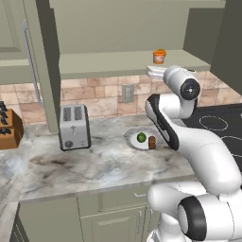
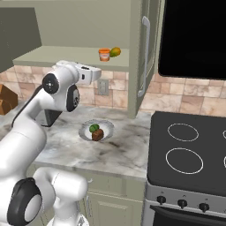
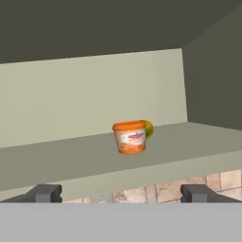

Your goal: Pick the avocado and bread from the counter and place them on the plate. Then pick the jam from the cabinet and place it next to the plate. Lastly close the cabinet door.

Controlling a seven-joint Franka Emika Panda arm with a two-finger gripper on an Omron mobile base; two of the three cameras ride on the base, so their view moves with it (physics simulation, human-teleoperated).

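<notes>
The orange jam [image 3: 129, 137] jar stands upright on the open cabinet's shelf [image 3: 71, 163], straight ahead of my open gripper [image 3: 122, 194] and some way off; nothing is between its fingers. From the base the jam [image 1: 159, 56] [image 2: 104, 54] sits above and beyond the gripper [image 2: 99, 73]. Below on the marble counter [image 1: 94, 165], the plate [image 1: 130, 137] [image 2: 108, 128] carries the dark green avocado [image 1: 141, 137] [image 2: 93, 128] and the brown bread [image 1: 152, 142] [image 2: 97, 134]. The cabinet door [image 1: 45, 61] [image 2: 150, 53] stands swung open.
A yellow-green fruit [image 3: 148, 128] [image 2: 115, 52] sits right behind the jam. A silver toaster [image 1: 74, 126] and a knife block [image 1: 8, 127] stand on the counter to the left. A black stove [image 2: 190, 150] lies to the right of the counter.
</notes>
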